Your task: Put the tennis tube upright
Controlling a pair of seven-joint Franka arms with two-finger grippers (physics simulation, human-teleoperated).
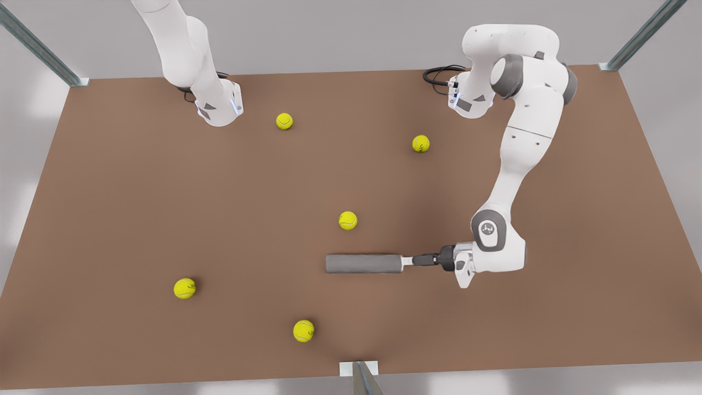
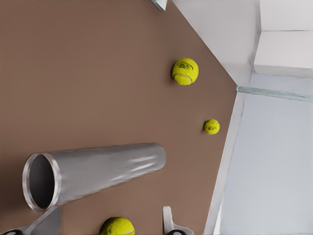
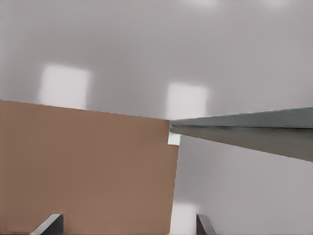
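The grey tennis tube (image 1: 363, 263) lies on its side on the brown table (image 1: 137, 208), near the front middle. My left gripper (image 1: 409, 261) reaches in level from the front view's right and sits at the tube's right-hand end. In the left wrist view the tube (image 2: 107, 169) points away, its light-rimmed open mouth (image 2: 41, 181) close to one finger (image 2: 48, 223). The left gripper (image 2: 110, 209) is open, with nothing between its fingers. My right gripper (image 3: 128, 225) is open too, held high over a table corner. Its arm (image 1: 189, 60) rises at the front view's back left.
Several yellow tennis balls lie scattered: one (image 1: 347, 220) just behind the tube, one (image 1: 303, 331) in front of it, others at the back (image 1: 284, 121) (image 1: 420, 144) and the front left (image 1: 185, 288). Metal frame posts (image 1: 362, 378) stand at the table's edges.
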